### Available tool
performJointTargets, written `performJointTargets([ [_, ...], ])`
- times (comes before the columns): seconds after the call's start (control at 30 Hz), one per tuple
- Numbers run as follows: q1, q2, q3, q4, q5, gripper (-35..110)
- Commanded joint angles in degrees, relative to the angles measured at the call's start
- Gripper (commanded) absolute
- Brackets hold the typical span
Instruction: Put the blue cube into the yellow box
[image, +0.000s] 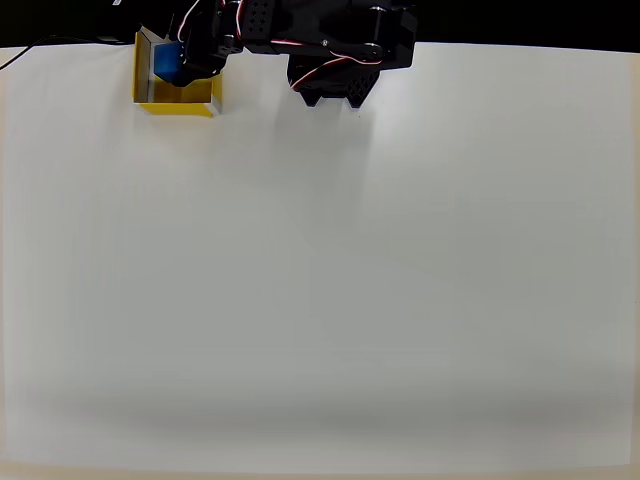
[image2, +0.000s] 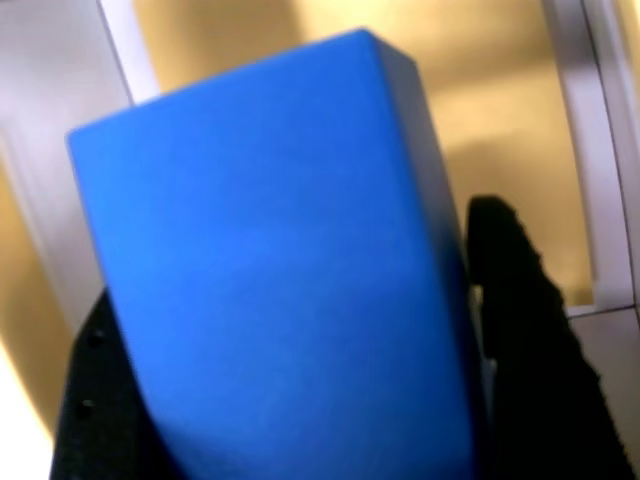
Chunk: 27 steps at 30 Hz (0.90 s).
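The yellow box (image: 143, 78) stands at the far left of the white table in the overhead view. The blue cube (image: 165, 62) is over its opening, held by my black gripper (image: 188, 55), which reaches in from the right. In the wrist view the blue cube (image2: 270, 260) looms large between my two black fingers (image2: 515, 300), tilted, with the gripper (image2: 290, 340) shut on it. Behind it lie the yellow box floor (image2: 500, 110) and a whitish rim (image2: 578, 130). I cannot tell whether the cube touches the floor.
The black arm body (image: 340, 50) sits at the table's far edge, right of the box. The white table (image: 320, 280) stretches wide toward the near side. A dark strip runs behind the far edge.
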Motion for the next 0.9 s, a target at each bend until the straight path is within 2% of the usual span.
performJointTargets([
  [0.0,1.23,4.39,-0.35,-1.41,-1.49,10],
  [0.23,1.41,4.92,2.64,-5.36,-1.14,22],
  [0.6,1.76,5.62,0.62,-3.60,-3.34,35],
  [0.67,2.02,5.62,-1.49,-0.70,-4.31,35],
  [0.87,2.11,4.83,-20.04,17.84,-5.36,28],
])
